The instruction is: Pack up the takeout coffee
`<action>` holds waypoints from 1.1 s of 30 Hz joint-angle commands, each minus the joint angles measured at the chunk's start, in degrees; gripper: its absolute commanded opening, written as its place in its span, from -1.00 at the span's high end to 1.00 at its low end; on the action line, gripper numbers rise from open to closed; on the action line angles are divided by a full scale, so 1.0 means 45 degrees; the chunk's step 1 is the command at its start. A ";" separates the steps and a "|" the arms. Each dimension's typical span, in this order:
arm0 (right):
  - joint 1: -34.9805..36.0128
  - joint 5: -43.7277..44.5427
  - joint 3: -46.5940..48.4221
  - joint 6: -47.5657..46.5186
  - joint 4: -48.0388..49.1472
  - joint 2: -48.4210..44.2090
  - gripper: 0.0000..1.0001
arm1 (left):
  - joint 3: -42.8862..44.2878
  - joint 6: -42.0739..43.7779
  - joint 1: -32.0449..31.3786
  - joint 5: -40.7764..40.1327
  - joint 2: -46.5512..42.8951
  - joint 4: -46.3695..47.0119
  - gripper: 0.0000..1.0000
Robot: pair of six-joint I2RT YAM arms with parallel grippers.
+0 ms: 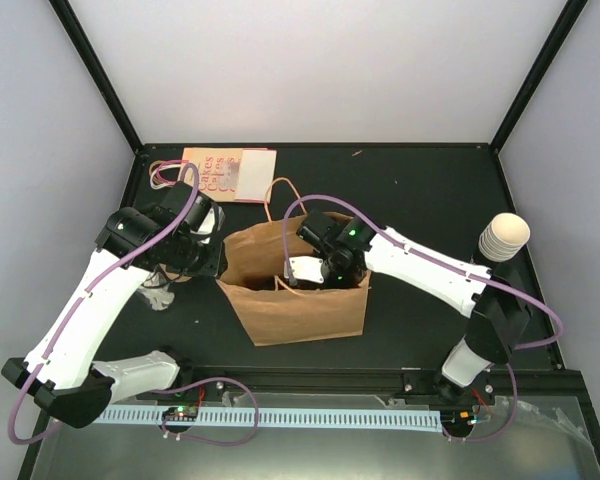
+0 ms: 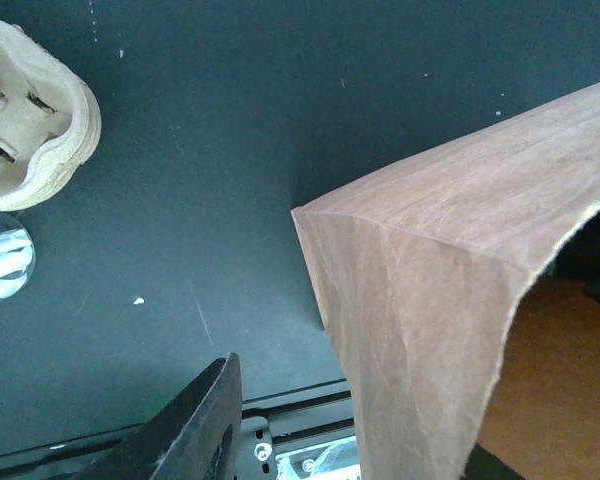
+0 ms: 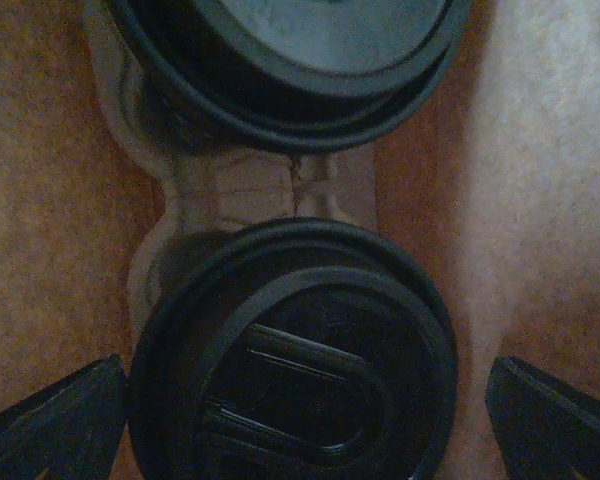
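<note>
Inside the upright brown paper bag (image 1: 300, 310), the takeout coffee (image 3: 295, 370) shows from above as a round black plastic lid. It is seated in a pale moulded pulp tray (image 3: 260, 195) on the bag's floor, just beside a second black-lidded cup (image 3: 290, 60). The right gripper (image 3: 305, 430) reaches down through the bag's mouth with its fingers spread wide, one on each side of the lid and touching neither. The left gripper (image 1: 205, 255) sits at the bag's left rim. Only one of its fingers shows, so I cannot tell whether it pinches the paper. A stack of lidless cream cups (image 1: 504, 238) stands well right of the bag. The packing looks essentially done. What remains is probably lifting the right arm out and freeing the rim.
</note>
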 commanded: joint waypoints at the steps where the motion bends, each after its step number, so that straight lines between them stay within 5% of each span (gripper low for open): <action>1: 0.0056 -0.0145 0.0613 0.0322 -0.0888 -0.0540 -1.00 | 0.0220 0.0137 -0.0036 0.0227 0.0105 -0.0307 0.30; 12: 0.0194 -0.0211 0.0673 0.1455 0.0462 -0.1118 -1.00 | 0.0243 0.0231 -0.0027 0.0722 0.0187 -0.0135 0.95; 33: 0.1117 -0.0477 0.2797 0.3780 0.0808 -0.0889 -1.00 | 0.1089 0.0304 -0.0271 0.0784 0.0625 -0.0069 0.97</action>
